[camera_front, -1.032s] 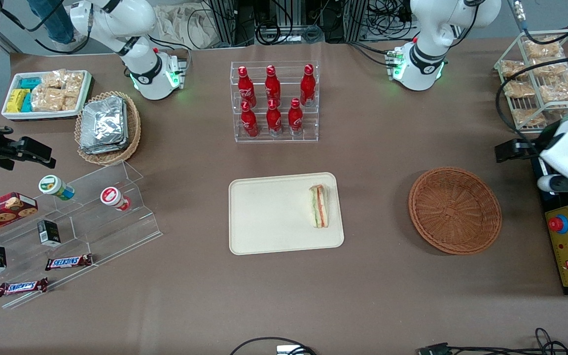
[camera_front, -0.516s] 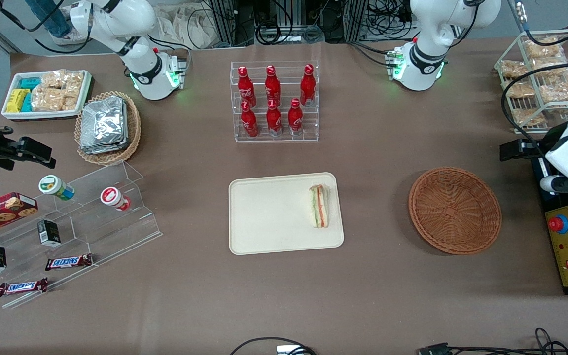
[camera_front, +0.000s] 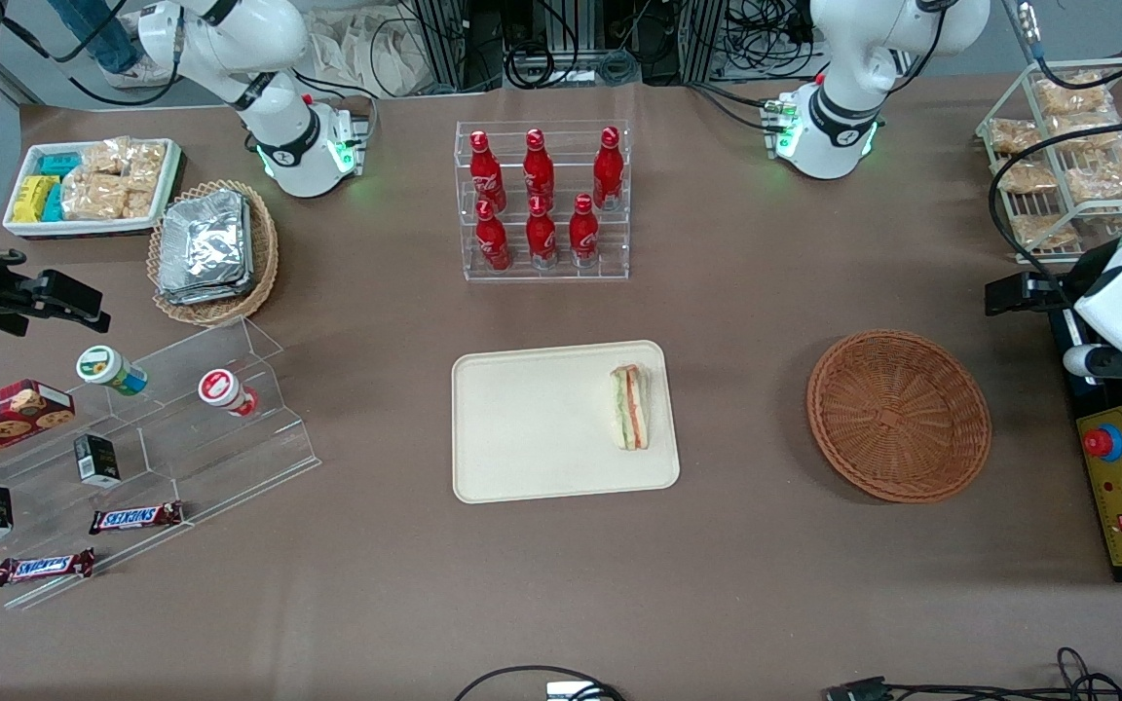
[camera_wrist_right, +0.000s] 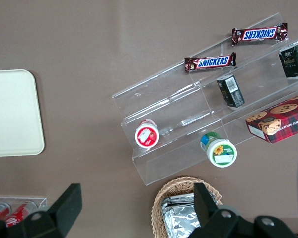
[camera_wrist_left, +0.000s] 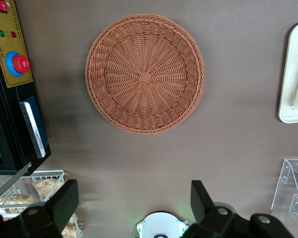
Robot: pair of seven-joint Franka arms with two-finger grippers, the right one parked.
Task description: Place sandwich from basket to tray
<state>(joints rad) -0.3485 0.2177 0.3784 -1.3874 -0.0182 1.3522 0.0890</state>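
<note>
The sandwich (camera_front: pixel 630 407) lay on the tray (camera_front: pixel 522 428) near the edge facing the basket (camera_front: pixel 898 416), which held nothing, so the delivery looked done. The claw (camera_wrist_left: pixel 134 208) hung released and empty, high above the bench (camera_front: pixel 736 292), apparently parked clear.

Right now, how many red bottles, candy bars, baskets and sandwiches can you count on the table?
Red bottles: 6
Snickers bars: 2
Wicker baskets: 2
Sandwich on the tray: 1
Total: 11
The open gripper hangs above the table, beside the brown basket.
</note>
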